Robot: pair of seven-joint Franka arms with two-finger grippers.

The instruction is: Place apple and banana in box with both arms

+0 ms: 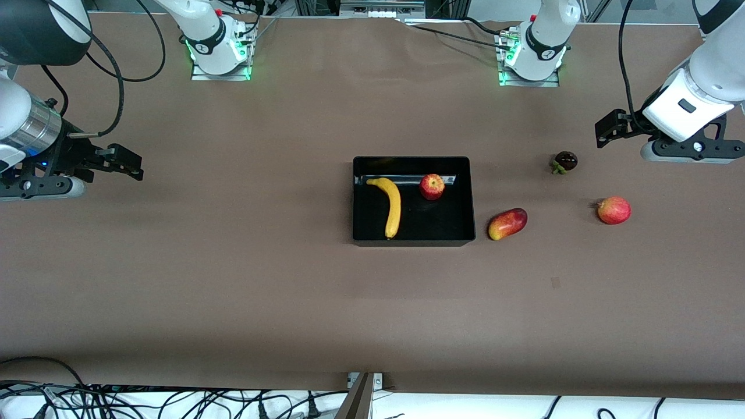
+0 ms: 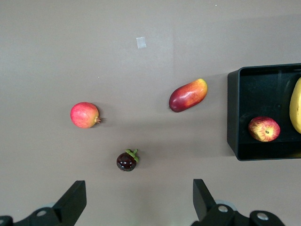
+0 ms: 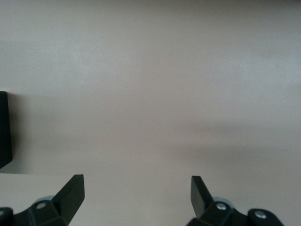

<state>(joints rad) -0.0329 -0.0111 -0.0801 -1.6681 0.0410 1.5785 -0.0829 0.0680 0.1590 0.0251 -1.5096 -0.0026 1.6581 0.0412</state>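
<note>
The small round red apple with yellowish streaks (image 1: pixel 432 186) and the curved yellow banana with dark tips (image 1: pixel 390 205) both lie inside the black rectangular open-topped plastic box (image 1: pixel 414 239) at the middle of the brown worktop (image 1: pixel 233 279), the apple farther from the front camera than most of the banana. Just beside the box toward the left arm's end lie an oblong red-yellow mango (image 1: pixel 507 223), a dark purple mangosteen (image 1: pixel 566 161) and a rounder red-pink fruit (image 1: pixel 614 210). The left gripper (image 2: pixel 136 200) hangs over the worktop near the mangosteen with fingers apart and empty, and the right gripper (image 3: pixel 136 195) waits over bare worktop at the right arm's end, fingers likewise apart.
</note>
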